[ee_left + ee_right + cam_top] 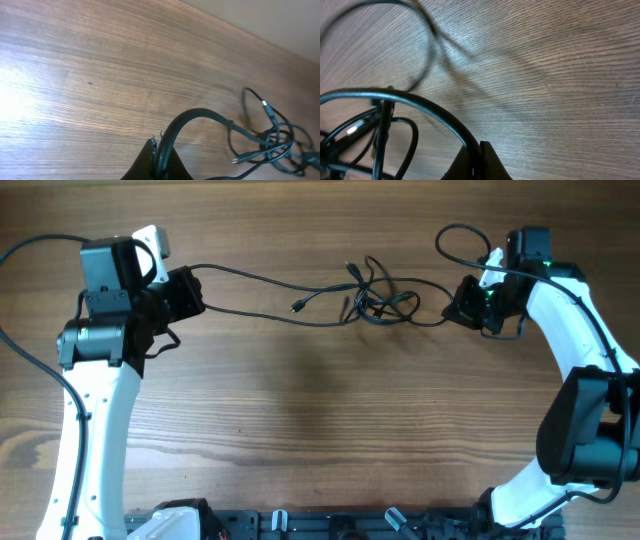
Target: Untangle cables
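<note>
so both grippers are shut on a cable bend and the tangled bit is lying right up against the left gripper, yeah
Not quite. The left gripper and the right gripper are each shut on a bend in the cables, but the tangled bit lies much nearer the right gripper, with long loose strands running back to the left one. The overhead view shows it.

Black cables (375, 298) on a brown table (300, 410).
The table shows fine, streaky wood grain; the arms (95, 430) are white with black joints.
</note>
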